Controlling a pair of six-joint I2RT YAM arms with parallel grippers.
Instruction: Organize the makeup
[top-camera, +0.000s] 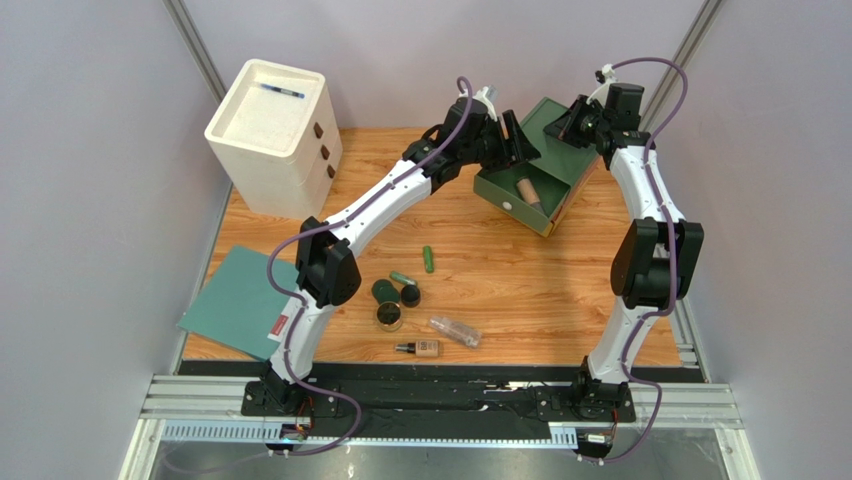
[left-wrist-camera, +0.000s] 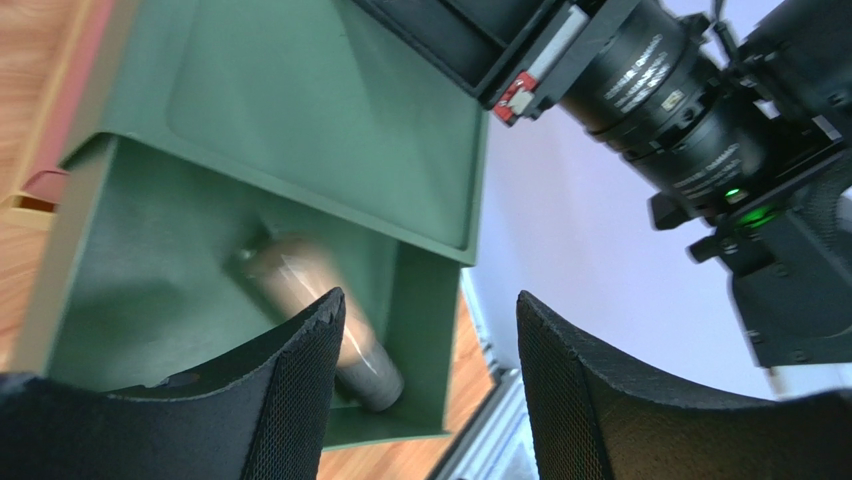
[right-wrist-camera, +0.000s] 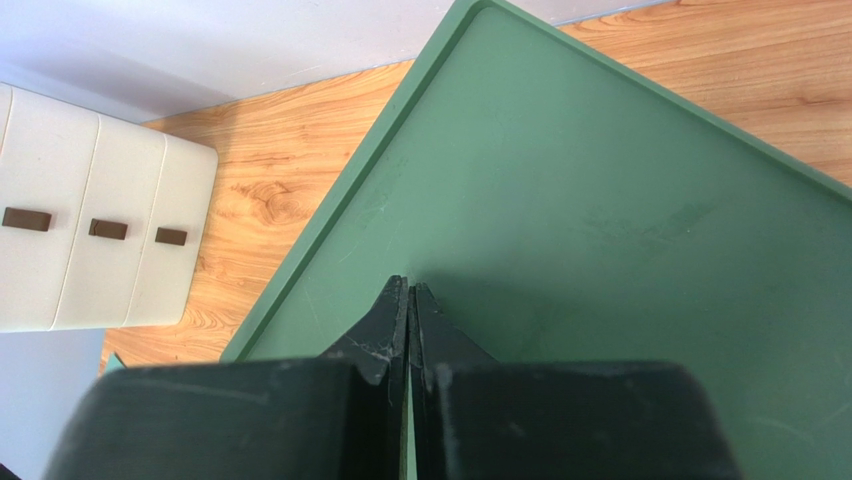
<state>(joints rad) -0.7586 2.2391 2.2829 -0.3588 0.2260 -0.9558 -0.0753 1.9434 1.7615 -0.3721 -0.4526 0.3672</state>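
One item's home so far: the brownish-beige cylindrical tube (left-wrist-camera: 300, 280) is lying in the open drawer (left-wrist-camera: 150, 260) of the dark green plastic box (right-wrist-camera: 650, 200). Your left gripper (left-wrist-camera: 430, 300) hangs right over it, claw spread apart, nothing between the pads. Your right gripper (right-wrist-camera: 410, 295) has its claw pinched together on nothing, tips at the box's flat top, steadying it I'd guess.

The rest is out on the wooden table (top-camera: 520, 290): green tube (top-camera: 428, 259), smaller green tube (top-camera: 402, 278), dark green round jar (top-camera: 384, 291), black jar (top-camera: 410, 296), gold-rimmed compact (top-camera: 390, 316), clear bottle (top-camera: 455, 330), beige bottle (top-camera: 420, 349). Barely started, honestly.
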